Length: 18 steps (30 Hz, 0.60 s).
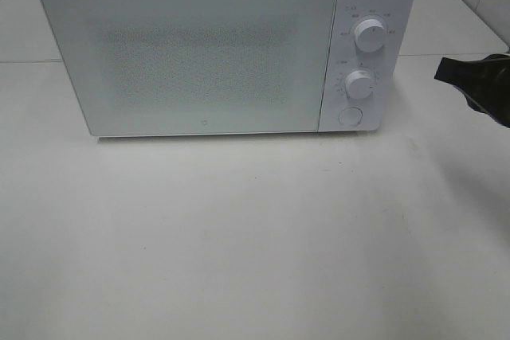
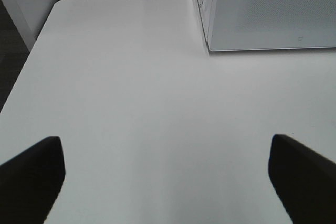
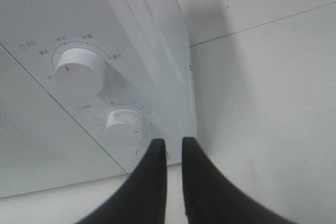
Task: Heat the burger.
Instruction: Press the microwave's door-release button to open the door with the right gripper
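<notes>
So, a white microwave is parked at the far side of the white worktop, door shut, and nothing can be made out through that frosted, dotted door panel. The burger isn't seen in any of the views, so where it sits can't be told. On the right side of the oven front, an upper knob and a lower knob are stacked, with a round button under them. The right hand is seen from the high camera poking in at the right edge, about level with the lower knob and clearly apart from the oven. Its fingers are drawn nearly together, only a slim gap left, and nothing is gripped between them. In its own wrist view the fingertips are lined up over the round button. The left hand is spread wide open over bare worktop on the near left, nothing held, with the microwave's left front corner caught beyond it.
</notes>
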Each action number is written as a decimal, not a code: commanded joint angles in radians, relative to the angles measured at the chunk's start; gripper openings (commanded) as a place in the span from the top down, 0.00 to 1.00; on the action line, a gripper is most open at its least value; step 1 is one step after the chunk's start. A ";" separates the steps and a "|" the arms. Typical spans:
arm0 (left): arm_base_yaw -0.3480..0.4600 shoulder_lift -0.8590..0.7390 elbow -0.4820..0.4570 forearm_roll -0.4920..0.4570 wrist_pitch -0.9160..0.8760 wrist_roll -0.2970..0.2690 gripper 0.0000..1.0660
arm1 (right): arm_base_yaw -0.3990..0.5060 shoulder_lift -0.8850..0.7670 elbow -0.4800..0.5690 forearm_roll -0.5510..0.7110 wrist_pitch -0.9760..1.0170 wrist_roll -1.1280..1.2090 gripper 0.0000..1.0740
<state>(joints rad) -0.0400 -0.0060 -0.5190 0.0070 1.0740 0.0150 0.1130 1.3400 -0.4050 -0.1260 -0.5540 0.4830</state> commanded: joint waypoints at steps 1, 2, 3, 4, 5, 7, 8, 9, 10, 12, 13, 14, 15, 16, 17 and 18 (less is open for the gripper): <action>0.004 -0.001 0.000 -0.007 -0.003 -0.001 0.08 | -0.003 0.036 -0.001 -0.014 -0.078 0.035 1.00; 0.004 -0.001 0.000 -0.007 -0.003 -0.001 0.08 | -0.003 0.036 -0.001 -0.014 -0.078 0.035 1.00; 0.004 -0.001 0.000 -0.007 -0.003 -0.001 0.08 | -0.003 0.048 -0.001 -0.014 -0.095 0.056 1.00; 0.004 -0.001 0.000 -0.007 -0.003 -0.001 0.08 | -0.003 0.071 -0.001 -0.014 -0.125 0.117 1.00; 0.004 -0.001 0.000 -0.007 -0.003 -0.001 0.08 | -0.003 0.071 -0.001 -0.014 -0.125 0.117 1.00; 0.004 -0.001 0.000 -0.007 -0.003 -0.001 0.08 | -0.003 0.101 -0.001 -0.014 -0.151 0.232 1.00; 0.004 -0.001 0.000 -0.007 -0.003 -0.001 0.08 | -0.003 0.101 -0.001 -0.014 -0.151 0.232 1.00; 0.004 -0.001 0.000 -0.007 -0.003 -0.001 0.08 | -0.003 0.122 -0.001 -0.014 -0.162 0.307 1.00; 0.004 -0.001 0.000 -0.007 -0.003 -0.001 0.08 | -0.003 0.133 -0.001 -0.014 -0.167 0.349 1.00; 0.004 -0.001 0.000 -0.007 -0.003 -0.001 0.08 | -0.003 0.150 -0.001 -0.014 -0.175 0.439 1.00; 0.004 -0.001 0.000 -0.007 -0.003 -0.001 0.08 | -0.003 0.159 -0.001 -0.014 -0.181 0.478 1.00; 0.004 -0.001 0.000 -0.007 -0.003 -0.001 0.08 | -0.003 0.159 -0.001 -0.014 -0.181 0.478 1.00; 0.004 -0.001 0.000 -0.007 -0.003 -0.001 0.08 | -0.002 0.177 -0.001 -0.013 -0.197 0.565 1.00; 0.004 -0.001 0.000 -0.007 -0.003 -0.001 0.08 | -0.002 0.177 -0.001 -0.013 -0.197 0.565 1.00; 0.004 -0.001 0.000 -0.007 -0.003 -0.001 0.08 | -0.002 0.192 0.000 -0.013 -0.215 0.663 1.00; 0.004 -0.001 0.000 -0.007 -0.003 -0.001 0.08 | -0.002 0.198 0.001 -0.012 -0.224 0.699 1.00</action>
<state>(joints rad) -0.0400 -0.0060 -0.5190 0.0070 1.0740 0.0150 0.1130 1.5250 -0.4060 -0.1270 -0.7390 1.0600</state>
